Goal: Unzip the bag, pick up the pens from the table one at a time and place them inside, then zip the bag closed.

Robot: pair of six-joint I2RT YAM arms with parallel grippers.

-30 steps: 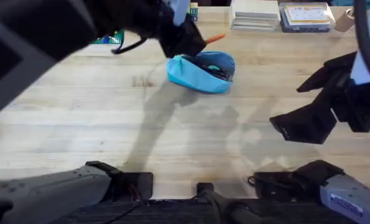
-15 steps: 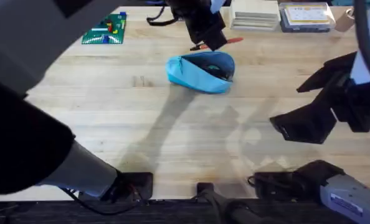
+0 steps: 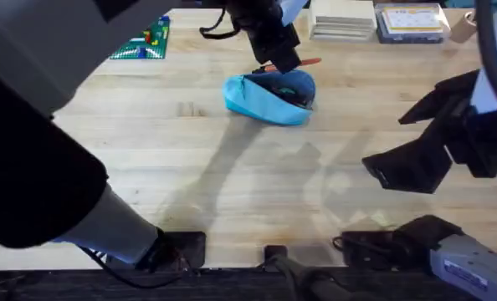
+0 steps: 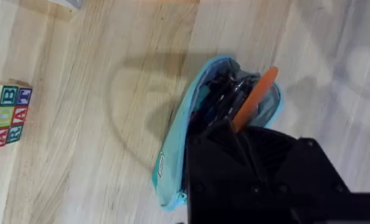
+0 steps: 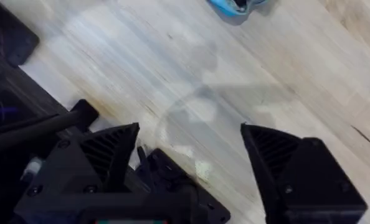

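The left claw (image 3: 275, 52) has swung from the pouch's 10 o'clock side to its far rim at about 12 o'clock. It has carried the orange pen (image 3: 305, 61) along and now sits lower, just over the open blue pouch (image 3: 269, 97). In the left wrist view the pen (image 4: 253, 99) slants across the pouch's mouth. The left arm's upper part has risen under the overhead camera, uncovering the green brick plate (image 3: 141, 40) at the worktop's far left.

Letters B, T, R, A, A, T readable on alphabet blocks (image 4: 7, 115) stacked near table (image 4: 110, 37) edge.
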